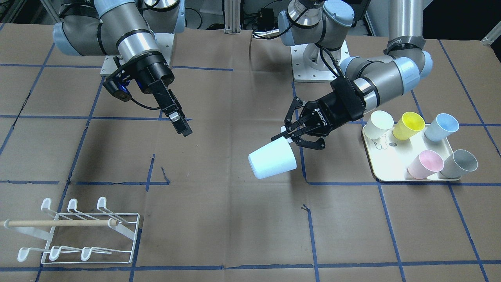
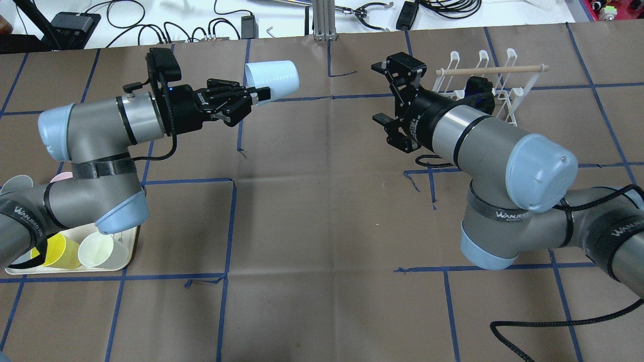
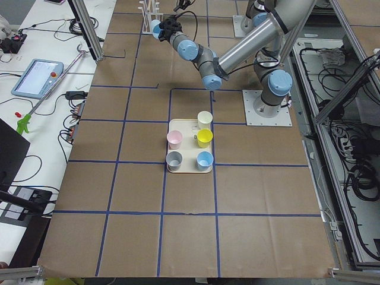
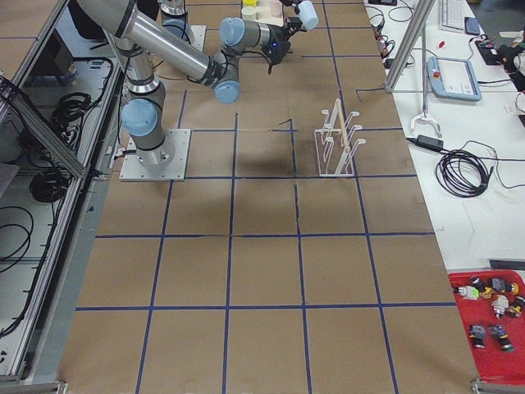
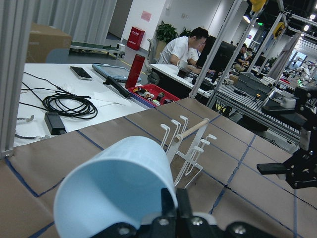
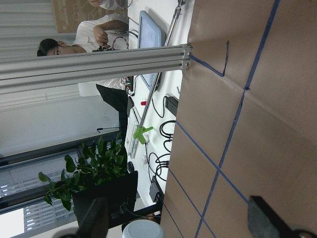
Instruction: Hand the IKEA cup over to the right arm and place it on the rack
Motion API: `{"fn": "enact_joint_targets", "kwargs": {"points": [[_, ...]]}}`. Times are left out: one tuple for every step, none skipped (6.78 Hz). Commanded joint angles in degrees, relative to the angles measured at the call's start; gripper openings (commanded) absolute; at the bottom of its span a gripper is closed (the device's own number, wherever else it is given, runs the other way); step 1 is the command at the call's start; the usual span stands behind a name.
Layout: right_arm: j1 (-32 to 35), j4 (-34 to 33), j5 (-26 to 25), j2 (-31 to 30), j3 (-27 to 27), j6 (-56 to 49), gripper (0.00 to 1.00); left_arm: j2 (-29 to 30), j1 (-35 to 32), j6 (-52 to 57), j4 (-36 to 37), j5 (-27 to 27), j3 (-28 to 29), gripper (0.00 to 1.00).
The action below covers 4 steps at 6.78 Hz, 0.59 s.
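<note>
Brown table point(image 1: 235, 243), broad open span between pale-blue cup point(image 1: 273, 159) and right fingers point(image 1: 181, 124)

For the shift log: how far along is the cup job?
Done: the left gripper holds a pale blue cup in the air. In hand: offering it toward the open right gripper, apart from it. Left: the handover, then the rack, holding no cup.
</note>
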State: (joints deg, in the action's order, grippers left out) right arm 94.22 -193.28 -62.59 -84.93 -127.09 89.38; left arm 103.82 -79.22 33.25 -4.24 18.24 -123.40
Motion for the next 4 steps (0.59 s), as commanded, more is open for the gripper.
{"fn": "enact_joint_targets", "kwargs": {"points": [[4.11, -0.08, -0.17, 5.54, 3.42, 1.24, 1.0, 6.19, -4.62, -16.41, 22.91, 1.0, -0.36, 0.01], [4.57, 0.01, -0.95, 6.09, 3.51, 1.24, 1.0, 7.87, -4.63, -27.43, 33.66, 2.31, -0.7, 0.01], [4.57, 0.09, -1.39, 6.09, 3.43, 1.24, 1.0, 10.32, -5.06, -29.02, 37.94, 2.5, -0.79, 0.01], [4.57, 0.09, -1.57, 6.09, 3.69, 1.24, 1.0, 10.78, -5.33, -29.81, 39.03, 2.41, -0.88, 0.01]]}}
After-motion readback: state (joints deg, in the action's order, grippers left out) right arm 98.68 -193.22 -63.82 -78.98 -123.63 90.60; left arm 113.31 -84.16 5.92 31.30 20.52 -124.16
